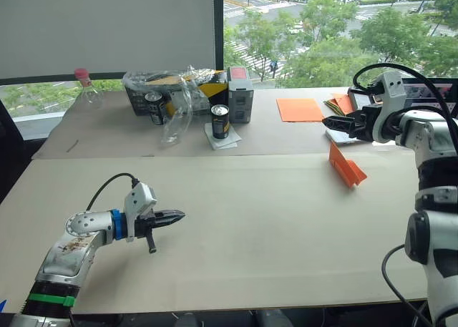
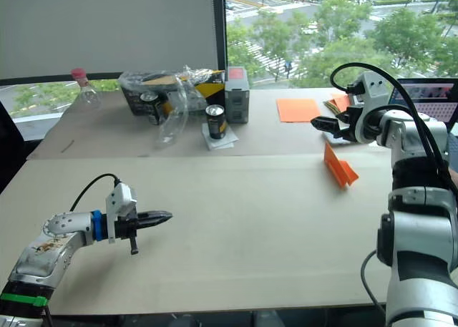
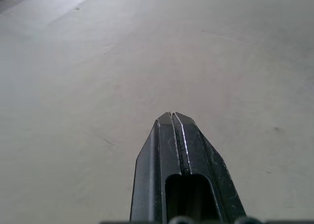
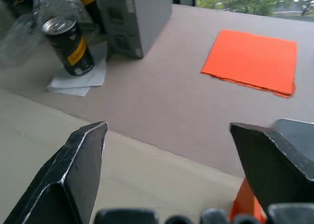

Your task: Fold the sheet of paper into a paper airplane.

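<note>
While my left claw (image 1: 172, 215) hangs low over the bare near part of the desk (image 1: 250, 220), its two black fingers pressed together on nothing, there is little for it to do on that side. Further back, on the far strip of the desk, I see a clear bottle with a pink cap (image 1: 84, 88), a dark basket (image 1: 143, 91) under crumpled plastic wrap, two black cans (image 1: 220, 121), one standing on a white napkin, and a grey box (image 1: 240, 94). Right of those lies a smooth flat orange sheet (image 1: 300, 109). Nearer me and further right, the paper airplane (image 1: 346, 165) sits on the desk as a narrow folded orange wedge, one flap standing up. My right claw (image 1: 336, 125) hovers above and just behind it, fingers spread wide, touching nothing. I judge the folding to be done or nearly so, with the claw free of the paper. If anything remains, my next move would be lowering the right claw to press that raised flap flat, gently, since thin paper slides easily.
</note>
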Tool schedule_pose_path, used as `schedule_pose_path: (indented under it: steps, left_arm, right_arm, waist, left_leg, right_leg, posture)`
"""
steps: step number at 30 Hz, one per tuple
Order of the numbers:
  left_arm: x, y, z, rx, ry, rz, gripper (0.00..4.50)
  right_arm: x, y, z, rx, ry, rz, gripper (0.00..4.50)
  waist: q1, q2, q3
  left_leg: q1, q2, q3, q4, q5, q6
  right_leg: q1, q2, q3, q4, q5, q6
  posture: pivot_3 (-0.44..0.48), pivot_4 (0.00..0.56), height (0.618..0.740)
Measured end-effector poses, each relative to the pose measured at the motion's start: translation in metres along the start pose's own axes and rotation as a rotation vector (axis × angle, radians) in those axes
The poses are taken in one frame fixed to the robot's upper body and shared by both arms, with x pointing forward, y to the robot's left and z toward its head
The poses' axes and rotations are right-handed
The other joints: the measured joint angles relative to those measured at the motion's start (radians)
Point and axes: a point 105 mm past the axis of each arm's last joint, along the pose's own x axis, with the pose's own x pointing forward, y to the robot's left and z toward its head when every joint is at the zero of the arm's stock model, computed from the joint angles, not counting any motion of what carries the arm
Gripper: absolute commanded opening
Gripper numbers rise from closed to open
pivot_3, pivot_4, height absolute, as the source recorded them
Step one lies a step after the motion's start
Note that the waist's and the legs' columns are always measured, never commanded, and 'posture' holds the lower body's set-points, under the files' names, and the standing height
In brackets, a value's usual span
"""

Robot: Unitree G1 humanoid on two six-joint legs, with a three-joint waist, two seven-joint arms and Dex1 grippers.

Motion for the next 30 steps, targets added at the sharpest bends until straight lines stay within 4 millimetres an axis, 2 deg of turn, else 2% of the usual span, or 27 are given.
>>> schedule_pose_path:
  steps: [2,4,5,6,8,10,12,14,15,16,19,26,30]
  left_arm:
    - [0.001,0.002,-0.002,-0.001,0.005,0.017,0.00]
    - [0.003,0.007,0.000,0.001,-0.006,0.050,0.00]
    - [0.004,0.009,0.002,0.002,-0.020,0.071,0.00]
    - [0.004,0.010,0.003,0.001,-0.026,0.087,0.00]
    - [0.004,0.009,0.001,-0.004,-0.035,0.128,0.00]
    - [0.005,0.002,-0.005,-0.020,-0.036,0.149,0.00]
    - [0.007,-0.005,-0.009,-0.036,-0.036,0.155,0.00]
    - [0.009,-0.011,-0.010,-0.043,-0.048,0.162,0.00]
    - [0.011,-0.014,-0.008,-0.044,-0.058,0.165,0.00]
    - [0.012,-0.018,-0.007,-0.051,-0.068,0.169,0.00]
    - [0.014,-0.024,-0.013,-0.087,-0.069,0.186,0.00]
    - [0.023,-0.035,-0.018,-0.148,-0.095,0.224,0.00]
    - [0.025,-0.034,-0.020,-0.163,-0.102,0.257,0.00]
  right_arm:
    - [-0.002,0.018,-0.013,-0.023,0.012,0.069,4.48]
    - [-0.005,0.056,-0.030,-0.103,-0.026,0.205,4.48]
    - [-0.007,0.076,-0.045,-0.129,-0.039,0.258,4.48]
    - [-0.007,0.087,-0.057,-0.130,-0.038,0.281,4.48]
    - [-0.004,0.108,-0.096,-0.085,-0.001,0.288,4.48]
    - [-0.003,0.115,-0.118,-0.041,0.012,0.239,4.48]
    - [-0.004,0.116,-0.121,-0.060,0.004,0.198,4.48]
    - [-0.004,0.118,-0.121,-0.077,-0.018,0.163,4.48]
    - [-0.004,0.120,-0.122,-0.088,-0.024,0.151,4.48]
    - [-0.004,0.123,-0.129,-0.087,-0.008,0.147,4.48]
    - [-0.001,0.128,-0.140,-0.079,0.025,0.145,4.48]
    - [0.002,0.122,-0.140,-0.094,0.002,0.095,4.48]
    - [0.002,0.120,-0.145,-0.087,0.002,0.071,4.48]
  waist:
    - [0.004,0.000,0.000]
    - [0.012,0.000,0.000]
    - [0.017,-0.001,-0.001]
    - [0.019,-0.001,-0.001]
    - [0.021,-0.001,-0.001]
    - [0.020,-0.001,-0.001]
    - [0.016,-0.001,0.000]
    - [0.007,0.000,0.000]
    - [0.002,0.000,0.000]
    - [-0.005,0.000,0.000]
    - [0.014,0.003,0.000]
    - [0.021,0.003,0.000]
    - [0.021,0.003,0.000]
  left_leg:
    - [0.000,0.000,0.000,0.001,0.000,0.000]
    - [0.000,0.000,-0.001,0.001,0.000,0.000]
    - [0.000,0.001,-0.002,0.001,0.000,0.000]
    - [-0.001,0.001,-0.002,0.001,0.000,0.000]
    - [-0.001,-0.001,-0.002,0.003,0.000,0.000]
    - [-0.002,-0.002,-0.001,0.007,0.000,0.000]
    - [-0.003,-0.003,-0.002,0.007,0.000,0.000]
    - [0.002,-0.008,-0.020,0.007,0.001,0.000]
    - [0.002,-0.018,-0.037,0.005,0.003,0.004]
    - [0.010,-0.025,-0.047,0.001,0.008,0.008]
    - [0.012,-0.022,-0.041,-0.001,0.009,0.007]
    - [0.013,-0.023,-0.038,-0.001,0.008,0.007]
    - [0.013,-0.023,-0.037,-0.001,0.008,0.007]
  right_leg:
    - [0.000,0.000,0.000,0.000,0.000,0.000]
    - [0.000,0.000,-0.001,0.000,0.000,0.000]
    - [0.000,0.000,-0.002,0.000,0.000,0.000]
    - [0.001,0.000,-0.002,0.000,0.000,0.000]
    - [0.000,-0.001,-0.001,0.001,0.000,0.000]
    - [0.001,-0.002,0.001,0.002,0.001,0.001]
    - [0.002,-0.002,0.000,0.002,0.002,0.002]
    - [0.017,-0.005,-0.014,0.000,0.000,0.004]
    - [0.025,-0.014,-0.027,0.000,-0.006,0.005]
    - [0.032,-0.021,-0.036,0.000,-0.014,0.012]
    - [0.031,-0.019,-0.030,0.001,-0.011,0.007]
    - [0.032,-0.019,-0.026,-0.001,-0.011,0.007]
    - [0.032,-0.019,-0.026,0.000,-0.011,0.007]
  posture:
    - [0.000,0.150,0.715]
    - [0.000,0.150,0.715]
    - [0.000,0.150,0.715]
    - [0.000,0.150,0.715]
    - [0.000,0.150,0.715]
    - [0.000,0.150,0.715]
    - [0.000,0.150,0.719]
    - [0.000,0.150,0.723]
    - [0.000,0.150,0.723]
    - [0.000,0.150,0.723]
    - [0.000,0.150,0.723]
    - [0.000,0.150,0.723]
    - [0.000,0.150,0.723]
